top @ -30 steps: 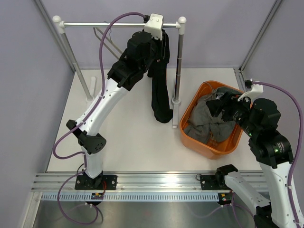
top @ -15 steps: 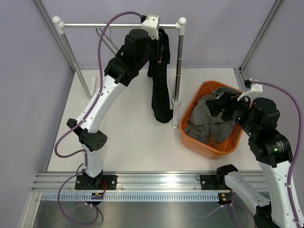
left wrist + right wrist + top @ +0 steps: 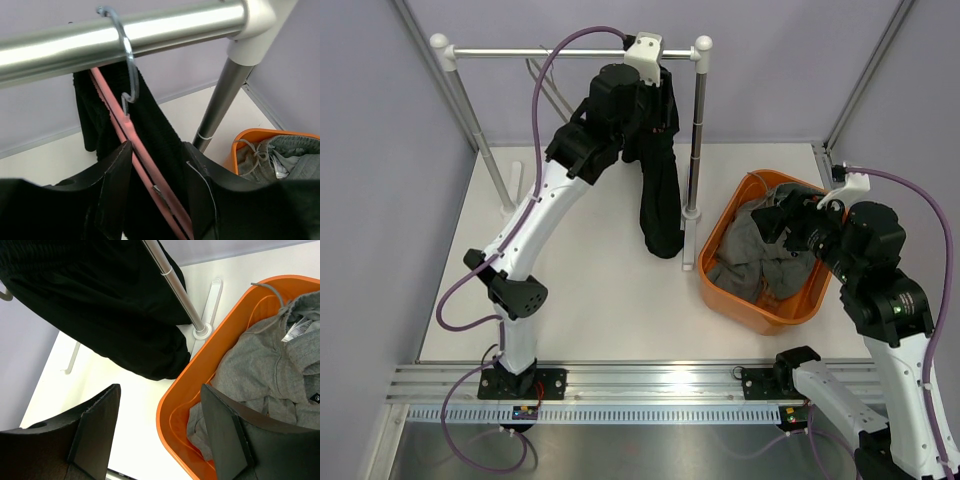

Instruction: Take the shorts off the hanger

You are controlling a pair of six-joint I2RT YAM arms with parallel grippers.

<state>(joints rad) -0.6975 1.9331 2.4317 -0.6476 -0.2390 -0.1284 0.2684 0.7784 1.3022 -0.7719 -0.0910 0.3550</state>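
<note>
Black shorts (image 3: pixel 658 200) hang from a pink hanger (image 3: pixel 127 132), draped over it and trailing down toward the white worktop (image 3: pixel 590 290). The hanger's steel hook (image 3: pixel 129 65) sits over the metal rail (image 3: pixel 570 52), close to the right-hand post (image 3: pixel 698 130). The left hand (image 3: pixel 157 180) is up beside the rail with its fingers partly open — hanger and cloth run between them, nothing clamped. Off to the right, the right hand (image 3: pixel 160 425) hovers with fingers apart and bare, above the rim of an orange basket (image 3: pixel 172 405) holding grey clothing (image 3: pixel 250 375).
</note>
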